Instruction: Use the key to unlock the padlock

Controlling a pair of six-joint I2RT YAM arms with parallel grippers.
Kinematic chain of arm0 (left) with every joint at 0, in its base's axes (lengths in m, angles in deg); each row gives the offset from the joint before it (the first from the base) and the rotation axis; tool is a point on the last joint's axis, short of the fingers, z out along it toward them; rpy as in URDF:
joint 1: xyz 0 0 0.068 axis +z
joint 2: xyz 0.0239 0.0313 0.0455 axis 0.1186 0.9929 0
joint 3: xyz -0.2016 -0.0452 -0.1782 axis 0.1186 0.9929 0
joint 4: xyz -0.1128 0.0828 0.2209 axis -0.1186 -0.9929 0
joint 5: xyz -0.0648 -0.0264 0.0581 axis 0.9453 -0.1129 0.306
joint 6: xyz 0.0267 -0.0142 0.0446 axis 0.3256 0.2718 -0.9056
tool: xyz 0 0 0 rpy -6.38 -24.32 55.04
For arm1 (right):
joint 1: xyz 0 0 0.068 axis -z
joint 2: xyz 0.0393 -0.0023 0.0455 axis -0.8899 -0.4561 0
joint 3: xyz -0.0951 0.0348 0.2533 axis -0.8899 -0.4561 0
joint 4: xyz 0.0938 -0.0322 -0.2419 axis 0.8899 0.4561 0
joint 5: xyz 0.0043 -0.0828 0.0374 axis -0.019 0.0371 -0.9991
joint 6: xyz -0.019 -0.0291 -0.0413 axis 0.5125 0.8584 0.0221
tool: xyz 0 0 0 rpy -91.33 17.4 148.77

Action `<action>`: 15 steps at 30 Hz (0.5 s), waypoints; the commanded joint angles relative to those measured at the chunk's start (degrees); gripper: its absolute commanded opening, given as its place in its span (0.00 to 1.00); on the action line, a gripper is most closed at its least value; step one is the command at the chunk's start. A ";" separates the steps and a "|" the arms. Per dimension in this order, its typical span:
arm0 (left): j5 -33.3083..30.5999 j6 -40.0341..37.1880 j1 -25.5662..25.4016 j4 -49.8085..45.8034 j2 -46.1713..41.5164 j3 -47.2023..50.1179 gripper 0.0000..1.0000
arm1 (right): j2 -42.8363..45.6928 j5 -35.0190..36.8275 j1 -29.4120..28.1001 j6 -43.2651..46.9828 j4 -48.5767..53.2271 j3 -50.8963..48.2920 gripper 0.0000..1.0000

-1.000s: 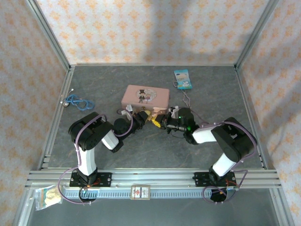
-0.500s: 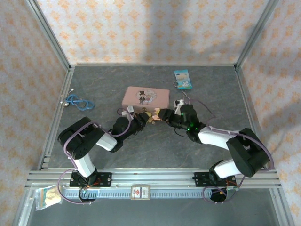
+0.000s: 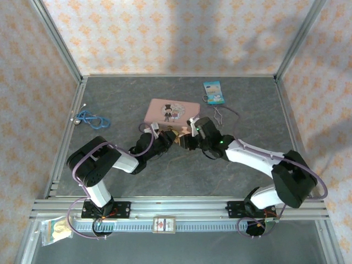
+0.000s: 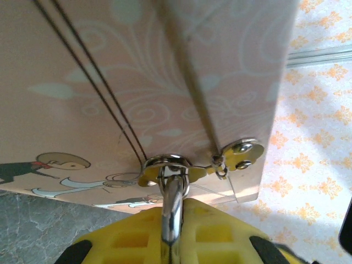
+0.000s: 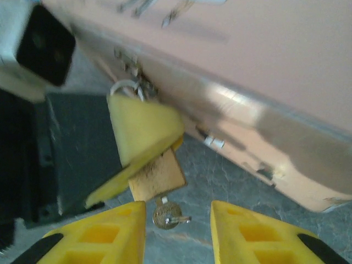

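Right wrist: right gripper [image 5: 179,221] apart, key [image 5: 165,214] between; left gripper [image 5: 135,159] clamped on padlock [image 5: 158,177]

Grey table [image 3: 121,93] (pink tin [image 3: 159,110], blue tag [image 3: 213,92])

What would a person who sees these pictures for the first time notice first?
The pink tin lies in the middle of the table. At its near side the left hand grips a small brass padlock, and a key sticks out of it between the open fingers of the right hand.
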 commanded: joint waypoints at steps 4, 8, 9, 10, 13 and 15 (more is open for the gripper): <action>0.82 -2.51 -0.09 -0.61 -1.47 -2.39 0.00 | -3.81 6.75 -4.02 7.30 6.85 3.58 0.37; 0.91 -2.63 -0.05 -0.73 -1.97 -2.17 0.00 | -5.91 10.83 -4.89 8.86 8.14 5.66 0.37; 1.02 -2.63 -0.05 -0.71 -2.09 -2.13 0.00 | -6.22 11.73 -5.01 9.14 8.29 5.96 0.37; 1.12 -2.63 -0.05 -0.71 -2.18 -2.05 0.00 | -6.59 12.61 -5.10 9.46 8.21 6.24 0.37; 1.42 -2.63 -0.05 -0.39 -2.43 -1.87 0.00 | -7.37 12.91 -5.28 10.16 7.30 6.95 0.37; 1.68 -2.33 -0.05 -0.14 -2.38 -1.69 0.00 | -7.96 12.48 -5.42 10.46 6.45 7.20 0.37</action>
